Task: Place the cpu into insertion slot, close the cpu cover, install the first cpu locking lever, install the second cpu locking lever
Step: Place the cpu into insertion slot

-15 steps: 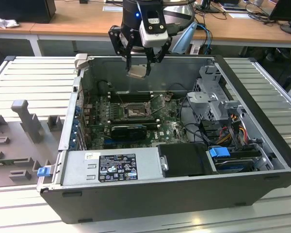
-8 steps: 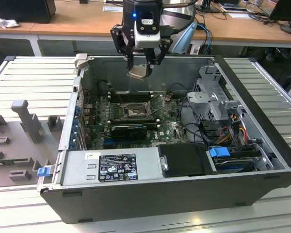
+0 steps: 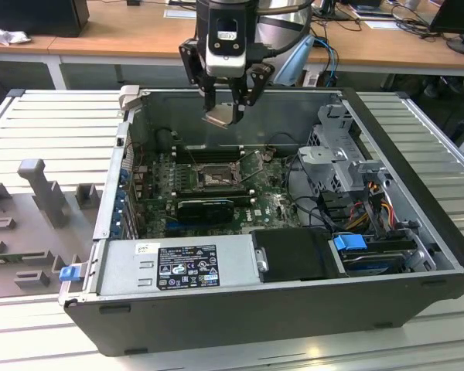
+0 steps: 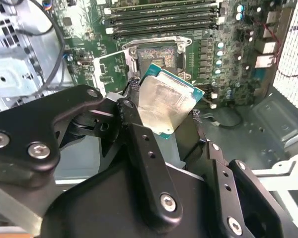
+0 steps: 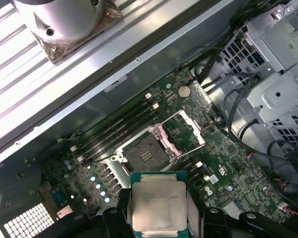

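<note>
My gripper (image 3: 226,116) hangs above the open computer case, shut on the cpu (image 3: 221,116), a flat square chip with a silvery-beige top. Both wrist views show the cpu (image 4: 165,101) (image 5: 158,207) clamped between the black fingers (image 4: 139,144). On the green board below lies the insertion slot (image 3: 214,177) (image 4: 158,54) (image 5: 148,152), uncovered, with a dark centre and metal rim. The cpu cover (image 5: 185,130) (image 4: 111,69) stands swung open beside the slot. The cpu is well above the slot and not touching it.
Long black memory slots (image 3: 207,154) run behind the socket and a black card (image 3: 205,207) lies in front of it. A drive cage with cables (image 3: 344,174) fills the exterior view's right side. The power supply (image 3: 182,265) sits at the near edge of the case.
</note>
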`<state>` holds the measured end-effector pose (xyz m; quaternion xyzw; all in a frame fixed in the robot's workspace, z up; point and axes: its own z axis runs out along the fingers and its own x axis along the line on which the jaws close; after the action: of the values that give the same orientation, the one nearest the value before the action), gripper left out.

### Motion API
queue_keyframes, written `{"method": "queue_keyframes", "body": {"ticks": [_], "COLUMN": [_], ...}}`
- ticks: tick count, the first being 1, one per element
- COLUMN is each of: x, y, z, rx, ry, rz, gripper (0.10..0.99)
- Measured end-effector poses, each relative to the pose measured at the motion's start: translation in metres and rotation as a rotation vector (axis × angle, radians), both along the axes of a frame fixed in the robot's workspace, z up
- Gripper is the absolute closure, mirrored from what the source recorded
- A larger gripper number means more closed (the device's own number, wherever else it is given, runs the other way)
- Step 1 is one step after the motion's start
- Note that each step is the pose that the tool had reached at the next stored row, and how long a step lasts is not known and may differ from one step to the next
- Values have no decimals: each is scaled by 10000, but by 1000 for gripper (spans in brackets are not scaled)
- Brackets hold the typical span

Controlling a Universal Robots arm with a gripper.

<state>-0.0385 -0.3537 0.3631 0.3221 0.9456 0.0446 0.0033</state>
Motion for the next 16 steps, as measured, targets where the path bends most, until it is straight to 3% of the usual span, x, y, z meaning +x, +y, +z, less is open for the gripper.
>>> {"method": "queue_keyframes", "body": {"ticks": [16], "x": [0], "y": [0], "z": [-22], "rx": [0], "ry": [1], "rz": [-2390], "gripper": [553]}}
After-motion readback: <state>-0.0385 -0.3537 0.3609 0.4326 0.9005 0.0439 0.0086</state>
